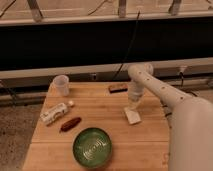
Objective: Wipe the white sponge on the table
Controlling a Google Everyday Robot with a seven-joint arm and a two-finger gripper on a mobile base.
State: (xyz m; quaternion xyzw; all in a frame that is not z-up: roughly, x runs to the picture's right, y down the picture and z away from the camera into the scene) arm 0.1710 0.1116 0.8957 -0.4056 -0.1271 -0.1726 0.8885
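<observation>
The claw (133, 105) points straight down onto the white sponge (132, 117), which lies near the right edge of the table (100, 112), about midway along it. I cannot tell whether it pinches the sponge. Wiping seems hardly begun; most of the wood remains to cover.

Wooden table (102, 111), cup (61, 85), bottle (54, 113), brown piece (70, 124), green bowl (92, 146), dark block (117, 88), white sponge (133, 118) under end effector (133, 104)

You are looking at a wooden table (100, 107) standing on speckled floor (17, 122), with what seems a dark panel (75, 47) running behind it between pale rails (30, 72).
</observation>
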